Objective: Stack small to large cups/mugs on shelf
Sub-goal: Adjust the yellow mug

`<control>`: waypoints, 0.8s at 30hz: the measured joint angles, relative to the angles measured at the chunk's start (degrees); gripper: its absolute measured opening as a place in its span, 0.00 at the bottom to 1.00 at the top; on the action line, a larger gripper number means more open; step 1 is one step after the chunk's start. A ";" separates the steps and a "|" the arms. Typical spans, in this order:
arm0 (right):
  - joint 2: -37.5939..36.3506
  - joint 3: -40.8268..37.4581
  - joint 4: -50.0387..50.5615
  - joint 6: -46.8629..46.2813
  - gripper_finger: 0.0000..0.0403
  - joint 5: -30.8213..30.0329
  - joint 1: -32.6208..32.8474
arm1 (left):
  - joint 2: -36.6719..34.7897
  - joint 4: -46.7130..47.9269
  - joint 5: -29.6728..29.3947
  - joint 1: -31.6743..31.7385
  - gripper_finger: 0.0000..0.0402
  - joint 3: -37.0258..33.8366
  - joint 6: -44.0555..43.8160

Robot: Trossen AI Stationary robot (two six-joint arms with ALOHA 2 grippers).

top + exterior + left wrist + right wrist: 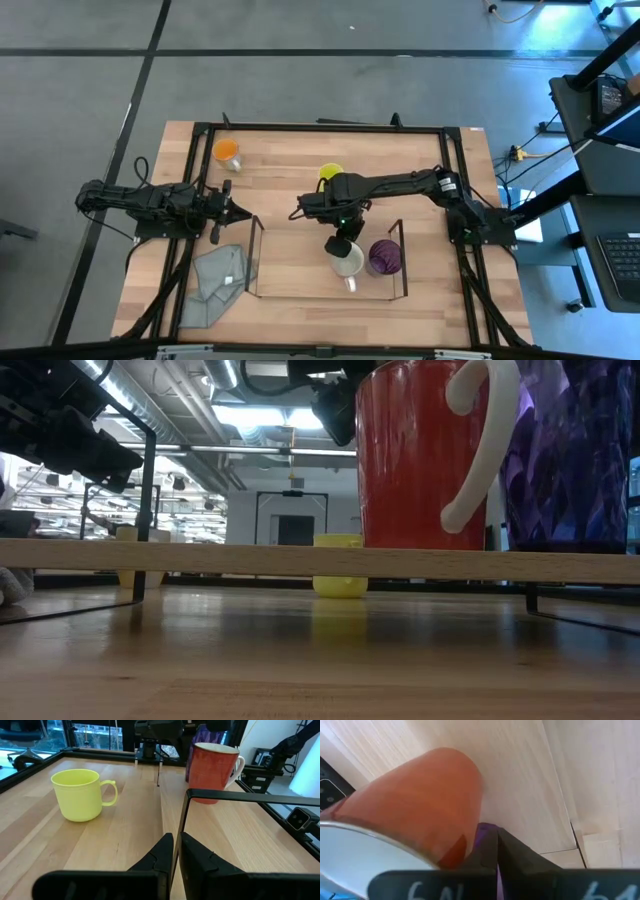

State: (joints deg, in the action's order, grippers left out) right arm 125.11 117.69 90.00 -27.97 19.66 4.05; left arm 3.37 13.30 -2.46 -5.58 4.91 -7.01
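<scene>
The red mug with a white handle (415, 455) and purple tumbler (570, 455) stand in the wooden shelf (255, 258) on the wooden table (290, 170). The yellow mug (82, 794) and orange cup (228, 152) sit outside it. The right gripper (335, 243), fingers together, hangs over the red mug. The left gripper (172, 851) rests closed on the shelf's black frame. Around the table is grey floor (80, 90).

We see the shelf (255, 262) on the table (290, 150), near its front edge. Inside, at its right end, a mug (347, 260) stands just left of the tumbler (385, 257). Another mug (329, 172) sits behind the shelf, a cup (227, 152) far back left, a cloth (215, 280) beside the shelf's left end.
</scene>
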 joint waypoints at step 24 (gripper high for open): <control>-5.71 15.70 -20.48 -7.91 0.01 -7.54 -10.14 | 0.00 0.00 0.00 -0.02 0.06 0.00 0.00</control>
State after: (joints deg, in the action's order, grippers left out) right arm 119.39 133.39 69.52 -35.87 12.12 -6.08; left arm 3.38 13.30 -2.46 -5.61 4.91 -7.01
